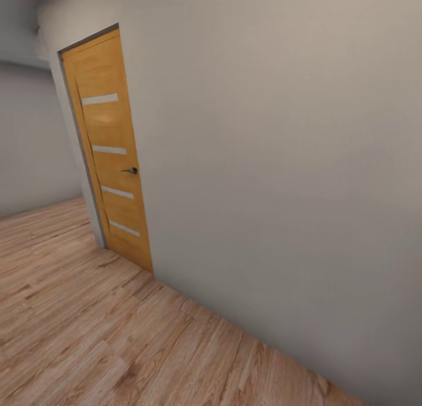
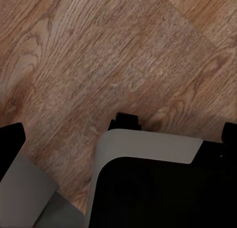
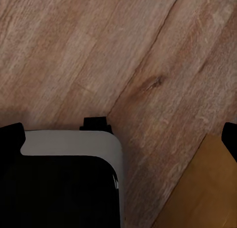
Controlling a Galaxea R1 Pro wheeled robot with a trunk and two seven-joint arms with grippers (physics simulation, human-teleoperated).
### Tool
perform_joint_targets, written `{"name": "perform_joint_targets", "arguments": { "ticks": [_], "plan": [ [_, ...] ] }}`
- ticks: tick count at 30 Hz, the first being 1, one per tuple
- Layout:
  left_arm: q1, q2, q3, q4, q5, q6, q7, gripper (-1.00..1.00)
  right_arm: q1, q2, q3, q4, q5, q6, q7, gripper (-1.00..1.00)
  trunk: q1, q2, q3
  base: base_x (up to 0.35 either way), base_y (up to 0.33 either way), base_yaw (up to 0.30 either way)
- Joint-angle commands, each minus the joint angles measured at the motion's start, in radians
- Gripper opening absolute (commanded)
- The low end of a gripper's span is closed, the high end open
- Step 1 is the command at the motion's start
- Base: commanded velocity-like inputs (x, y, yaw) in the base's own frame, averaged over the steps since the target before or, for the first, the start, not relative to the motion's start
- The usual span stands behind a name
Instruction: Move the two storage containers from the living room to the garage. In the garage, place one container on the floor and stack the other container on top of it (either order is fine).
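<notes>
Both arms hang low with their wrists aimed down at the light wood-plank flooring point(image 1: 88, 335). My left end effector point(image 2: 120, 136) has its black fingertips point(image 2: 11, 139) at opposite edges of its wrist view, spread wide with nothing between them. The right end effector point(image 3: 121, 136) stands the same way, fingertips point(image 3: 12, 134) far apart and empty. Below and just behind each one sits a grey-and-black part of the robot's body point(image 2: 148, 149), with bare planks beyond the fingers. Close beside the right end effector is a flat orange-brown surface point(image 3: 212, 188); I cannot tell what it is. Where the two storage containers lie I cannot tell. Ahead of both end effectors, a pale wall point(image 1: 281, 159) runs slantwise across the head view and meets the floor in a long edge. A shut orange wooden door point(image 1: 111, 148) with pale slats and a dark handle point(image 1: 130, 171) is set in it. To the left of the door the planks run on toward a farther grey wall point(image 1: 29, 142).
</notes>
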State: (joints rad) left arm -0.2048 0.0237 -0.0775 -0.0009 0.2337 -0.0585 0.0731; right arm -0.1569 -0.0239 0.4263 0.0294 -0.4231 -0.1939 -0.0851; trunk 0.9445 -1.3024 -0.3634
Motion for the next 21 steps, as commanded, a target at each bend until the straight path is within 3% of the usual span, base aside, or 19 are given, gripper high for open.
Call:
{"name": "perform_joint_targets", "arguments": {
  "ticks": [1, 12, 21],
  "plan": [
    [-0.001, 0.000, -0.008, 0.001, 0.009, -0.003, 0.002, 1.00, -0.001, -0.001, 0.008, 0.003, -0.008, -0.005, 0.000, 1.00, 0.000, -0.001, -0.001, 0.000, 0.000, 0.269],
    [-0.001, -0.004, -0.008, 0.001, 0.009, -0.003, 0.002, 1.00, -0.001, -0.007, 0.008, 0.003, -0.008, -0.006, -0.001, 1.00, 0.000, -0.001, 0.006, 0.022, 0.000, 0.269],
    [-0.001, -0.002, -0.008, 0.001, 0.009, -0.003, 0.002, 1.00, -0.001, -0.007, 0.009, 0.003, -0.008, -0.006, -0.001, 1.00, 0.000, -0.001, 0.011, 0.257, 0.000, 0.269]
  ]
}}
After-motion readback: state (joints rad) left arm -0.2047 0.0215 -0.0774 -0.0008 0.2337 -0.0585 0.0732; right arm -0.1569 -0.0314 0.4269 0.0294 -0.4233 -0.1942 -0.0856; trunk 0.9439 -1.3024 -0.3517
